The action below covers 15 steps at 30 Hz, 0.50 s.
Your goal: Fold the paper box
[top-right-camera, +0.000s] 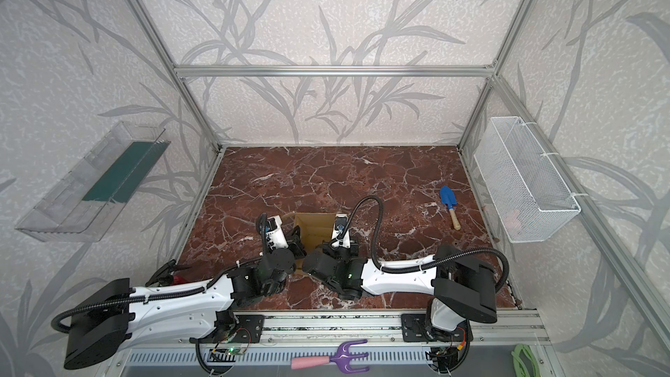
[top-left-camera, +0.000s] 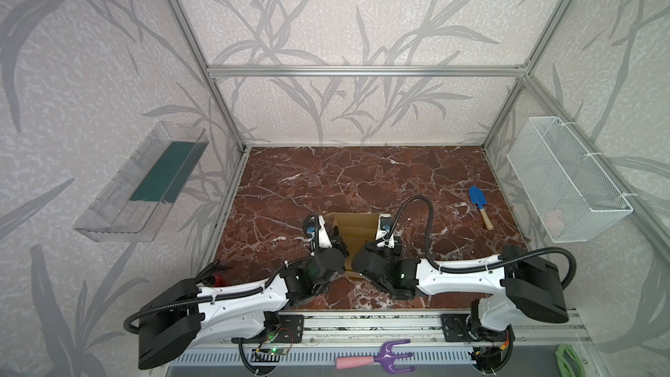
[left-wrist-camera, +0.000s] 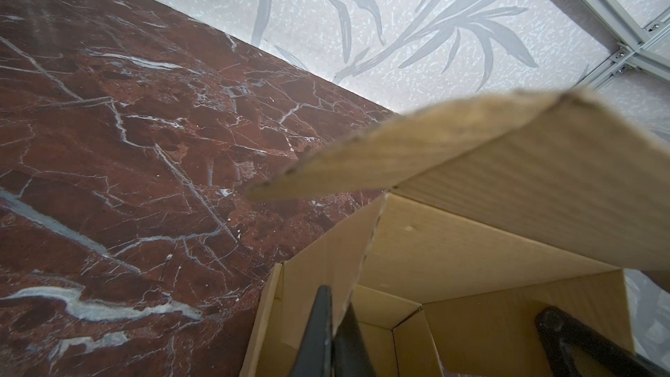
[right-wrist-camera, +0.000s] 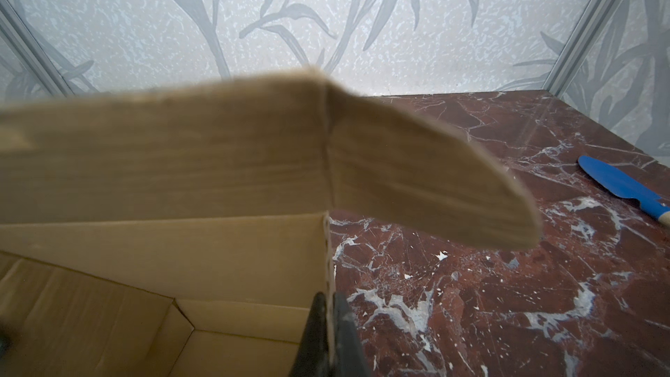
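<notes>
Paper box [top-left-camera: 357, 230] in 2 closed hands [left-wrist-camera: 339, 308] [right-wrist-camera: 330, 301]

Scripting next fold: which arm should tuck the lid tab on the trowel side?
Right, likely: right gripper pinches the paper box wall just below that tab; left gripper clamps the opposite wall.

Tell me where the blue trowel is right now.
In both top views the blue trowel lies on the marble table's right side, near the white wire basket, apart from the paper box.

Robot lab test cell.
Aluminium frame [top-left-camera: 366, 71] and wallpapered panels [top-left-camera: 326, 12] stand beyond the left gripper [left-wrist-camera: 336, 301]; a mounting rail [top-left-camera: 369, 322] lies behind it.
</notes>
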Tool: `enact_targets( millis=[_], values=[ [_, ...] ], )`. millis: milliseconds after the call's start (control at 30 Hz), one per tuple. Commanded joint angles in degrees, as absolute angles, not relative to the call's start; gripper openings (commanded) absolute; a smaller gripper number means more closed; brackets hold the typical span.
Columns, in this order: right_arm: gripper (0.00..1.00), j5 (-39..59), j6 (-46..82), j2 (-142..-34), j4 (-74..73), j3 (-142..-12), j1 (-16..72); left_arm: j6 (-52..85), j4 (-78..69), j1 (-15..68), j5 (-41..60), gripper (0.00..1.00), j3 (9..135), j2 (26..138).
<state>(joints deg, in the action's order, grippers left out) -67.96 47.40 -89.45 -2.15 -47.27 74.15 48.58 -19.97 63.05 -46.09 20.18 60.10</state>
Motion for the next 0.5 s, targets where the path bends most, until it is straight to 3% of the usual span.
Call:
enact_targets(
  millis=[0, 467],
  values=[
    [0.00, -66.9, 50.9, -91.1, 3.1, -47.4, 75.7, 50.7, -16.5, 64.2, -47.6, 0.00, 18.6, 59.0],
    [0.00, -67.1, 55.3, -92.7, 6.9, -49.5, 77.0, 51.4, -15.7, 67.4, -50.8, 0.00, 16.7, 56.5]
  ],
)
